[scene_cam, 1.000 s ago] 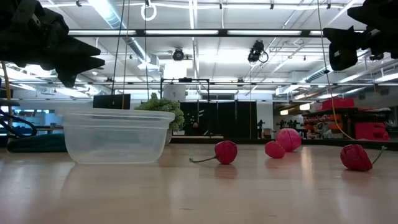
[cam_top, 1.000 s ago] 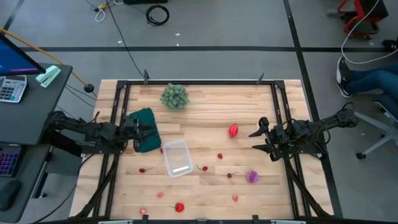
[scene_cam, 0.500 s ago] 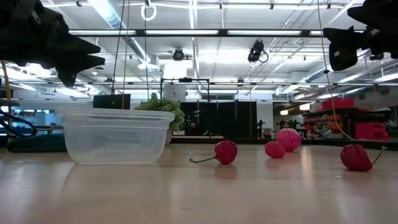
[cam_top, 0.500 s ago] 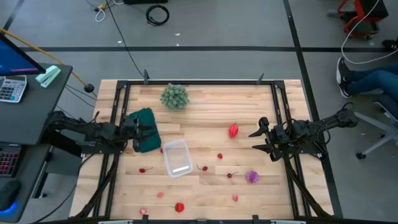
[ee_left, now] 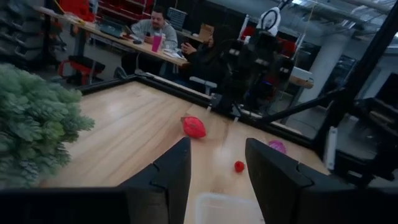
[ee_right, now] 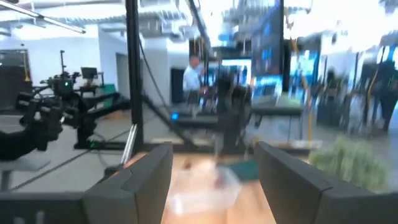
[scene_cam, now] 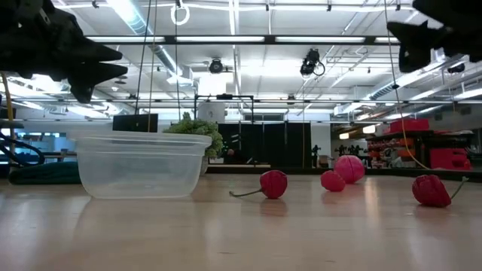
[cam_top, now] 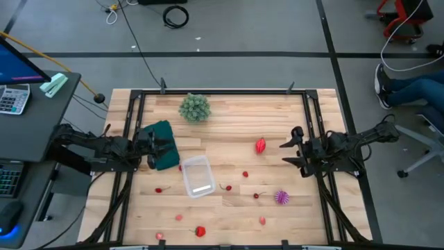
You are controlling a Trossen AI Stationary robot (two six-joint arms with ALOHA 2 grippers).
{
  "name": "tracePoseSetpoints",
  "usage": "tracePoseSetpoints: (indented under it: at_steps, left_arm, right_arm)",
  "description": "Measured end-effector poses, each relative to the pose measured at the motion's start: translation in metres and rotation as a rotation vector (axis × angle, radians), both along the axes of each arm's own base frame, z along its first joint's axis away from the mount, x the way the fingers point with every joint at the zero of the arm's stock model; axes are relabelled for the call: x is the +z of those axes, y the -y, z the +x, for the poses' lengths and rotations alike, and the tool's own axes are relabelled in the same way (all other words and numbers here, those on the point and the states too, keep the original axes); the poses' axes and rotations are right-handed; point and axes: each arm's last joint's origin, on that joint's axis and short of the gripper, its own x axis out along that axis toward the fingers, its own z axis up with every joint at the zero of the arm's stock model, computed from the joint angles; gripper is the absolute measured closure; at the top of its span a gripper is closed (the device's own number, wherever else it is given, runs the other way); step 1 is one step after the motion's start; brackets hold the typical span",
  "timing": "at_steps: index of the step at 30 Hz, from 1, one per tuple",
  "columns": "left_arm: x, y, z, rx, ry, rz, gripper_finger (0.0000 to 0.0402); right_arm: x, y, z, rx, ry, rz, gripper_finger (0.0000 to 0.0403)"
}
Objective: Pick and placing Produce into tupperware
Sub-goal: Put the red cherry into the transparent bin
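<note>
Overhead, the clear rounded-corner tupperware (cam_top: 197,176) sits empty on the wooden tabletop (cam_top: 229,121), and the red produce is scattered around it: a larger red piece (cam_top: 260,145) well off toward the right claw (cam_top: 290,153), small stemmed ones (cam_top: 227,187) just beside it, and a spiky purple piece (cam_top: 281,197) farther off. The left claw (cam_top: 170,153) hangs near the tupperware over a dark green piece (cam_top: 159,144); the right claw's fingers are spread.

Level with the tabletop, the tupperware (scene_cam: 141,164) is see-through, with a stemmed red ball (scene_cam: 273,184) near it.

From the left wrist, the left claw (ee_left: 217,171) is spread, the tupperware's rim (ee_left: 224,208) showing between its fingers.

From the right wrist, the right claw (ee_right: 214,171) gapes wide.
</note>
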Motion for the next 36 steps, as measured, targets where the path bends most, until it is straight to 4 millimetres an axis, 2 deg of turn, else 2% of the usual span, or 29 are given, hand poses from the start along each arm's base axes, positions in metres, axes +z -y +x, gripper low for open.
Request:
tracePoseSetpoints:
  at_steps: [6, 12, 16, 20, 23, 25, 30, 36]
  left_arm:
    - [0.000, -0.001, 0.000, 0.026, -0.022, 0.088, 0.0243]
    - [0.003, -0.001, 0.000, 0.027, 0.005, 0.082, 0.0254]
    - [0.008, -0.001, -0.001, 0.029, 0.057, 0.065, 0.0260]
    - [0.012, -0.001, -0.001, 0.031, 0.098, 0.053, 0.0265]
    - [0.013, -0.001, -0.001, 0.032, 0.114, 0.049, 0.0267]
    - [0.015, -0.001, -0.002, 0.032, 0.131, 0.044, 0.0269]
    - [0.020, -0.002, -0.003, 0.038, 0.185, 0.027, 0.0269]
    - [0.021, -0.002, -0.003, 0.040, 0.199, 0.034, 0.0273]
  right_arm:
    - [0.021, 0.001, -0.004, -0.002, 0.108, 0.024, 0.0167]
    - [0.039, 0.002, -0.008, 0.057, 0.133, 0.218, 0.0167]
    - [0.058, 0.006, -0.013, 0.010, 0.186, 0.249, 0.0167]
    - [0.061, 0.005, -0.011, 0.026, 0.115, 0.349, 0.0167]
    - [0.056, 0.003, -0.004, 0.016, -0.033, 0.356, 0.0167]
    - [0.044, 0.001, 0.004, 0.000, -0.204, 0.393, 0.0167]
    - [0.009, -0.010, 0.025, 0.045, -0.633, 0.590, 0.0167]
    - [-0.024, -0.028, 0.044, 0.207, -1.074, 0.829, 0.0167]
